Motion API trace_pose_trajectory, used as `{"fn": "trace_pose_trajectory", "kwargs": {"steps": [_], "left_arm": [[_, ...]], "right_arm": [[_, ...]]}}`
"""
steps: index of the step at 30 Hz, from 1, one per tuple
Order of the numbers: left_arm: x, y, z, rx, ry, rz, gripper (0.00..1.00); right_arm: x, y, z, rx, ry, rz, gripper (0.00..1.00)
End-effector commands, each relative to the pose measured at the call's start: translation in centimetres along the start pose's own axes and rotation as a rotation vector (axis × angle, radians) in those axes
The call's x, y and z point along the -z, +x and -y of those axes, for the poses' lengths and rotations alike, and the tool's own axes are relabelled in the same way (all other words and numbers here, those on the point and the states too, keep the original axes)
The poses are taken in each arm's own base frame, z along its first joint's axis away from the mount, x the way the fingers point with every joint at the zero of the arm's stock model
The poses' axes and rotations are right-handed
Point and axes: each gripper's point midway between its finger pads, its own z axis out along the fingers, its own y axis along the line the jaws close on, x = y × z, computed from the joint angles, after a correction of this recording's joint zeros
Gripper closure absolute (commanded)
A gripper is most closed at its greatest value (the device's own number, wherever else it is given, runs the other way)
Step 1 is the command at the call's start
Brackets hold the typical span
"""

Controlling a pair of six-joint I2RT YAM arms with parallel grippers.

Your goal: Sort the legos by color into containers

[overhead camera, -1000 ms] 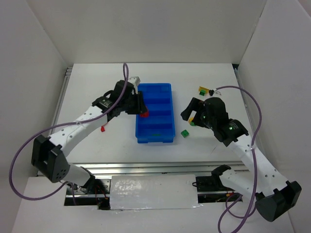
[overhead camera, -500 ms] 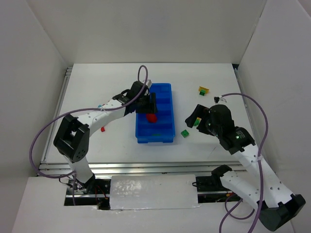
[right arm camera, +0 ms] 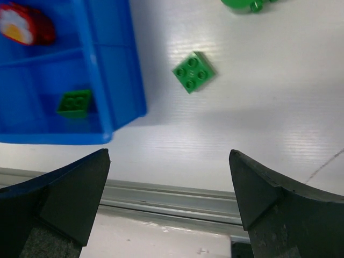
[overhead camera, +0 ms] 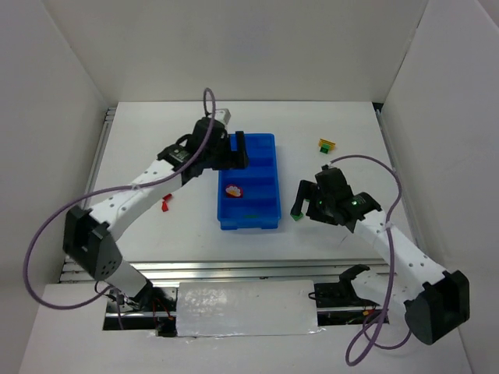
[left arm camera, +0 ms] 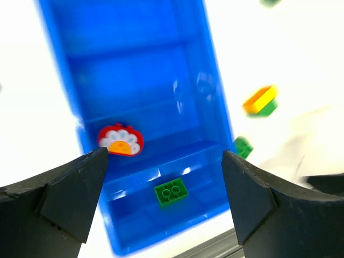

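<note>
The blue tray (overhead camera: 265, 167) holds a red piece with a white and yellow face (overhead camera: 233, 189) in its second-nearest container. A green lego (overhead camera: 251, 216) lies in the nearest one. My left gripper (overhead camera: 231, 152) hangs open and empty over the tray's far half. From its wrist the red piece (left arm camera: 121, 141) and the green lego (left arm camera: 171, 192) lie below. My right gripper (overhead camera: 306, 199) is open and empty just beyond a green square lego (overhead camera: 296, 216) on the table. In the right wrist view this lego (right arm camera: 193, 71) lies ahead of the open fingers (right arm camera: 80, 188), right of the tray wall (right arm camera: 134, 80).
A yellow and green lego (overhead camera: 326, 145) lies at the far right of the table, also in the left wrist view (left arm camera: 260, 100). A small red lego (overhead camera: 165, 206) lies left of the tray. White walls stand around the table, and a metal rail (right arm camera: 177, 199) runs along its near edge.
My left gripper opened and let the red piece fall into the tray, then drew back toward the tray's far end. My right gripper moved down and nearer, toward the green square lego.
</note>
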Motion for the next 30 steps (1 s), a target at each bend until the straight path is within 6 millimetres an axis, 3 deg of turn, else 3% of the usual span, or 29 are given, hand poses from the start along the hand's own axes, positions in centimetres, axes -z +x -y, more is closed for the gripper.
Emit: {"fn": "trace_pose_trajectory", "kwargs": {"steps": [1,5,10,19,24,29,30], "left_arm": [[8.2,-6.8,-0.1,0.017,-0.064,0.231,0.01],[13.7,-6.2,-2.4,-0.029,-0.118,0.257,0.01],[18.7,-4.6,-4.7,-0.047,-0.137,0.289,0.01],[22.7,-1.0,-7.6,-0.045,-0.184,0.270,0.01],[25.0,-0.2,-8.5,-0.038,-0.205,0.286,0.00],[26.7,0.2,-9.2,-0.030,-0.223,0.305,0.01],[27.1,0.2,-9.4,-0.028,-0.227,0.313,0.01]], "right_arm": [[-2.0,1.6,1.4,0.060,0.056,-0.076,0.02],[-4.6,1.6,1.7,0.106,0.090,-0.113,0.03],[-6.8,-0.1,1.4,0.126,0.138,-0.103,0.05],[-10.8,-0.7,1.4,0.186,0.192,-0.154,0.13],[-12.0,-1.0,1.9,0.196,0.220,-0.197,0.25],[-12.7,0.5,2.0,0.193,0.210,-0.272,0.49],[-12.7,0.7,2.3,0.186,0.222,-0.281,0.50]]}}
